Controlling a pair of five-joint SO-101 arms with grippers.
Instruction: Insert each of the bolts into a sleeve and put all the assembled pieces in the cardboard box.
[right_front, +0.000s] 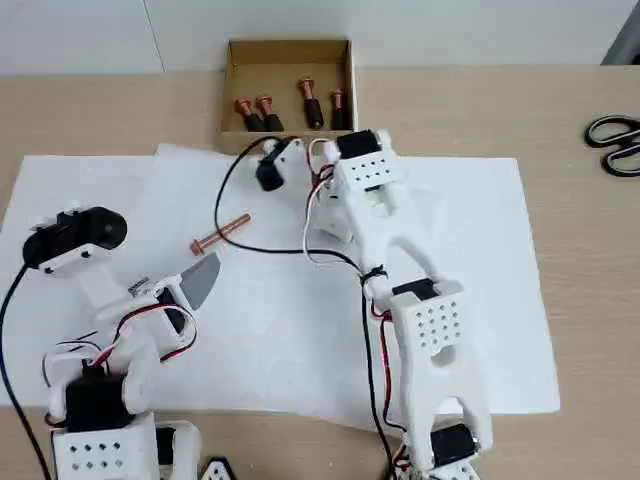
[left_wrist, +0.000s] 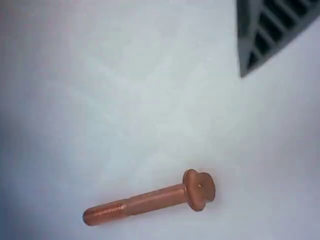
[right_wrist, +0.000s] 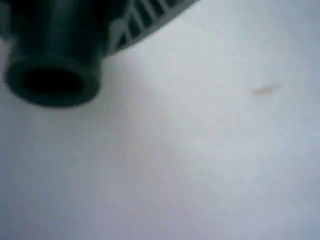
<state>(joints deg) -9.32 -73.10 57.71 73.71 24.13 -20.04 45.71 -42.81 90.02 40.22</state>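
Note:
A copper bolt (right_front: 222, 233) (left_wrist: 150, 200) lies flat on the white sheet (right_front: 480, 260). My left gripper (right_front: 192, 287) hangs open just short of it, toward the table's front left; one grey finger (left_wrist: 270, 30) shows above the sheet, apart from the bolt. My right gripper (right_front: 272, 162) is shut on a black sleeve (right_front: 270, 176) (right_wrist: 50, 70) just in front of the cardboard box (right_front: 232, 100). The sleeve's hollow end faces the wrist camera. Several bolt-and-sleeve pieces (right_front: 290, 108) lie in the box.
Scissors (right_front: 615, 145) lie at the table's far right edge. A black cable (right_front: 225, 215) loops over the sheet between the bolt and the right arm. The sheet's front middle part is bare.

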